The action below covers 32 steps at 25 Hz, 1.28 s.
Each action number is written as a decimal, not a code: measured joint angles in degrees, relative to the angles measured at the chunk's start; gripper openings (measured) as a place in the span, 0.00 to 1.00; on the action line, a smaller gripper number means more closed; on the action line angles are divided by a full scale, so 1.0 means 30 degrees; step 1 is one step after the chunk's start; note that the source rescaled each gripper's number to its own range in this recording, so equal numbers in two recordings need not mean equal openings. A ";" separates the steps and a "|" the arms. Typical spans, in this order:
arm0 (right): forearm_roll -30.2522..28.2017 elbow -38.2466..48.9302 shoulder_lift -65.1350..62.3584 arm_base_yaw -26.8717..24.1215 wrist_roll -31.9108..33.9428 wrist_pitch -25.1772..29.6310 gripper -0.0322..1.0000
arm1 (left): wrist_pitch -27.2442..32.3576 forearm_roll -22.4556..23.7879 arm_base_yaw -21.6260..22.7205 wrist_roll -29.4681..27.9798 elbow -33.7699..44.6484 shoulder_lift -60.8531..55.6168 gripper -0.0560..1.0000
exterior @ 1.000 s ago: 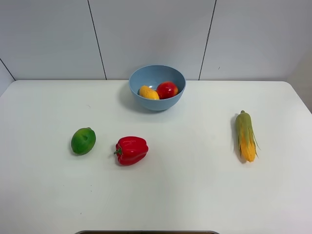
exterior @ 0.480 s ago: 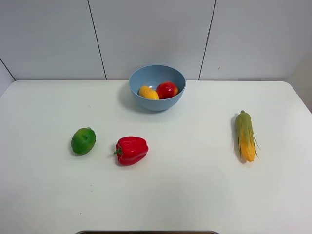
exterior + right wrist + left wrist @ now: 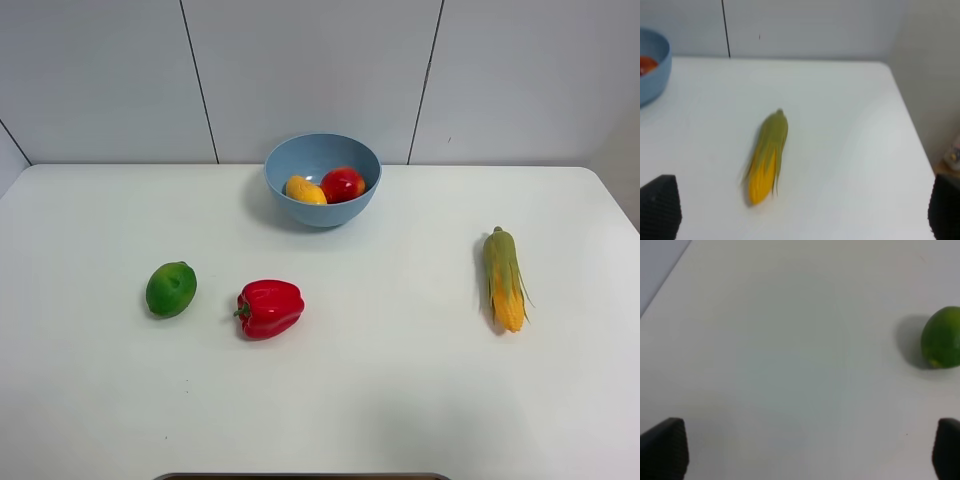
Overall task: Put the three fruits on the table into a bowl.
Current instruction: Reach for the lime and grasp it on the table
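The light-blue bowl [image 3: 322, 178] stands at the back middle of the white table [image 3: 400, 400]. Inside it lie the yellow-orange mango [image 3: 305, 189] and the red peach-like fruit [image 3: 343, 184]. The green lime [image 3: 171, 288] rests on the table at the left; in the left wrist view the lime [image 3: 941, 337] lies ahead and off to one side of my left gripper [image 3: 805, 452], which is open and empty. My right gripper [image 3: 802, 212] is open and empty too, with the bowl's rim [image 3: 652, 70] at the picture's edge. Neither gripper shows in the high view.
A glossy red bell pepper [image 3: 268, 308] sits just right of the lime. A corn cob [image 3: 504, 278] in its green husk lies at the right, and the right wrist view shows the corn cob [image 3: 766, 156] ahead of the fingers. A grey panelled wall [image 3: 320, 70] backs the table.
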 joint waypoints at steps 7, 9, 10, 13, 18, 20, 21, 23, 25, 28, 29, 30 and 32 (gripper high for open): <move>0.0064 0.2210 -0.1237 0.0021 0.0000 0.0015 1.00 | 0.0000 0.0000 0.0000 0.0000 0.0000 0.0000 1.00; 0.0162 0.2645 -0.1237 0.0062 0.0174 -0.0103 1.00 | 0.0000 0.0000 0.0000 0.0000 0.0000 0.0000 1.00; 0.0252 0.2801 -0.1237 0.0162 0.0215 -0.0189 1.00 | 0.0000 0.0000 0.0000 0.0000 0.0000 0.0000 1.00; 0.0378 0.2966 -0.1237 0.0247 0.0215 -0.0459 1.00 | 0.0000 0.0000 0.0000 0.0000 0.0000 0.0000 1.00; 0.0378 0.2966 -0.1237 0.0247 0.0215 -0.0498 1.00 | 0.0000 0.0000 0.0000 0.0000 0.0000 0.0000 1.00; 0.0378 0.2966 -0.1237 0.0247 0.0215 -0.0498 1.00 | 0.0000 0.0000 0.0000 0.0000 0.0000 0.0000 1.00; 0.0378 0.2971 -0.1237 0.0247 0.0215 -0.0498 1.00 | 0.0000 0.0000 0.0000 0.0000 0.0000 0.0000 1.00; 0.0378 0.2971 -0.1237 0.0247 0.0215 -0.0498 1.00 | 0.0000 0.0000 0.0000 0.0000 0.0000 0.0000 1.00; 0.0378 0.2971 -0.1237 0.0247 0.0215 -0.0498 1.00 | 0.0000 0.0000 0.0000 0.0000 0.0000 0.0000 1.00; 0.0378 0.2971 -0.1237 0.0247 0.0215 -0.0498 1.00 | 0.0000 0.0000 0.0000 0.0000 0.0000 0.0000 1.00; 0.0378 0.2971 -0.1237 0.0247 0.0215 -0.0498 1.00 | 0.0000 0.0000 0.0000 0.0000 0.0000 0.0000 1.00; 0.0378 0.2971 -0.1237 0.0247 0.0215 -0.0498 1.00 | 0.0000 0.0000 0.0000 0.0000 0.0000 0.0000 1.00; 0.0378 0.2971 -0.1237 0.0247 0.0215 -0.0498 1.00 | 0.0000 0.0000 0.0000 0.0000 0.0000 0.0000 1.00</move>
